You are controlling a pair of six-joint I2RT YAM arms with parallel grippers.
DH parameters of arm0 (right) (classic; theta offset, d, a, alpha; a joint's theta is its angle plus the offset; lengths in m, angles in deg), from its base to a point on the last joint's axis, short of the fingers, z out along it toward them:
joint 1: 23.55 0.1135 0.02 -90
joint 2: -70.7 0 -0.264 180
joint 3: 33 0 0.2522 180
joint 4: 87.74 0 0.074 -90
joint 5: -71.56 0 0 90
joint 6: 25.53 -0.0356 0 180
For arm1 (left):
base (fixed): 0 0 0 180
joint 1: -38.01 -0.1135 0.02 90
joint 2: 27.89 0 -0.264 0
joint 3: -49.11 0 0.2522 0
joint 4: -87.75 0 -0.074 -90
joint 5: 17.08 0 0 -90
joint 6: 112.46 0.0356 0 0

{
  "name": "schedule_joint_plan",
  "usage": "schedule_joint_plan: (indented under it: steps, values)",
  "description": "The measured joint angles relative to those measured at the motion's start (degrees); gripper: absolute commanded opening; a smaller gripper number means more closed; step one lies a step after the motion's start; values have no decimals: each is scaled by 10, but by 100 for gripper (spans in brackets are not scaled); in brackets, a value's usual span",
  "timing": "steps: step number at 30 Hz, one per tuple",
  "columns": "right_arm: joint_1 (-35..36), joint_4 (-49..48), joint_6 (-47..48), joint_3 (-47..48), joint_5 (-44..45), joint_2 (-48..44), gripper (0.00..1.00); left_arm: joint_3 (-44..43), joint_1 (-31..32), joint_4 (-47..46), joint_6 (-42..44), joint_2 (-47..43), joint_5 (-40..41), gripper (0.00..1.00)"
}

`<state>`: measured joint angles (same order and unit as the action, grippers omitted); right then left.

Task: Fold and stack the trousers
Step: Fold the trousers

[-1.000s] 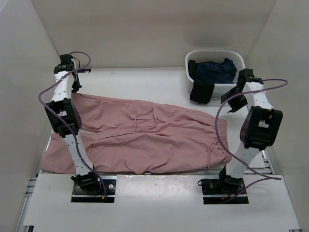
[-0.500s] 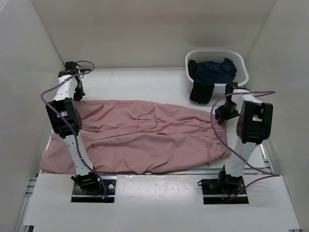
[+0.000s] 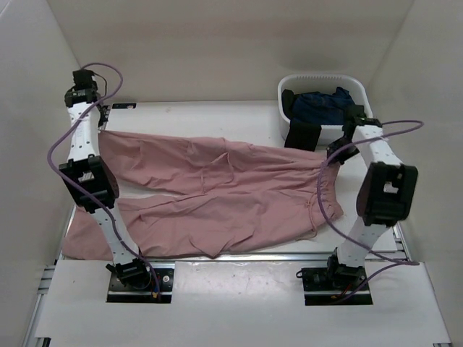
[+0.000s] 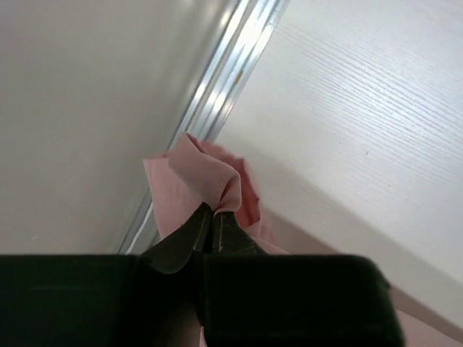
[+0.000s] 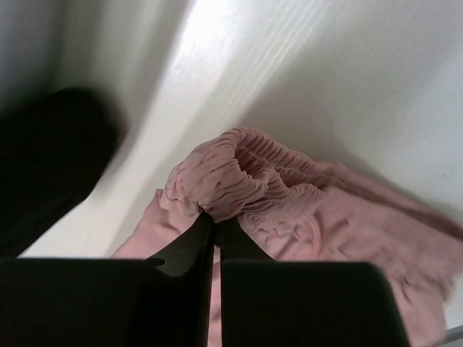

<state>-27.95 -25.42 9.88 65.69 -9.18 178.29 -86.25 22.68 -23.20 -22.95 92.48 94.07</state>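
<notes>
The dusty-pink trousers (image 3: 217, 188) lie lengthwise across the table, waist to the right and legs to the left. My left gripper (image 3: 101, 123) is at the far left, shut on the hem of the far leg, and a pinched fold of pink fabric (image 4: 210, 173) stands above its fingertips (image 4: 230, 225). My right gripper (image 3: 331, 154) is at the right end, shut on the gathered elastic waistband (image 5: 224, 177). The far edge of the trousers is stretched between the two grippers. The near leg (image 3: 145, 231) rests slack on the table by the front edge.
A white basket (image 3: 324, 78) stands at the back right holding a dark navy garment (image 3: 322, 105), with a black garment (image 3: 300, 136) hanging over its front wall close to my right gripper. A metal rail (image 4: 217, 79) runs along the table's left edge by the wall.
My right gripper has shut on the waistband. My left gripper has drawn the far edge of the trousers toward the back of the table, pulling it straighter.
</notes>
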Motion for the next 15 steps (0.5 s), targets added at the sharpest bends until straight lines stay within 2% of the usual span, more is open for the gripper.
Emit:
schedule_joint_plan:
  steps: [2,3,6,9,12,15]
  values:
    - [0,-1,6,-20,2,-72,0,28,-8,-6,0,-45,0,14]
    - [0,-7,6,-40,5,-115,0,72,-16,-15,0,-86,-2,14]
    - [0,-7,-5,-138,8,-271,0,226,-77,-13,-3,-230,-16,14]
    - [-1,7,-25,-254,-3,-382,0,419,-177,-22,-7,-377,-31,14]
    - [-17,26,-41,-357,-5,-424,0,608,-270,-36,-6,-483,-19,14]
    - [-50,31,-51,-432,-2,-430,0,734,-307,-71,-3,-519,-12,14]
